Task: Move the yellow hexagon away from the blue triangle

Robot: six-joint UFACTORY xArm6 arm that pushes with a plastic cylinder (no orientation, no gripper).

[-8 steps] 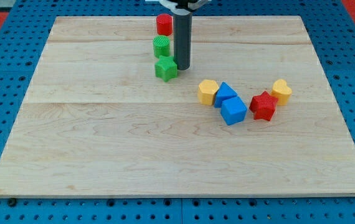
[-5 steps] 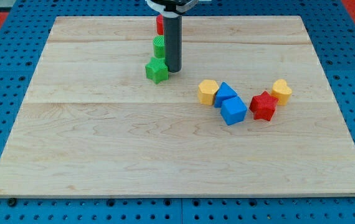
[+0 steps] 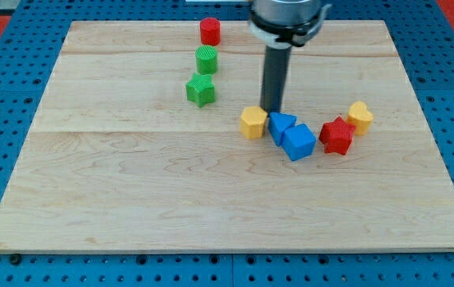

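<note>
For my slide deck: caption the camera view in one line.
My tip stands just above the gap between the yellow hexagon and the blue triangle, which sit slightly apart on the wooden board.

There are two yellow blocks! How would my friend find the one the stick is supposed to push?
Find the dark rod standing over the wooden board; my tip comes down at the top of a small cluster. The yellow hexagon sits just below and to the view's left of my tip, beside the blue triangle. The other yellow block is far off at the view's right, next to the red block.
</note>
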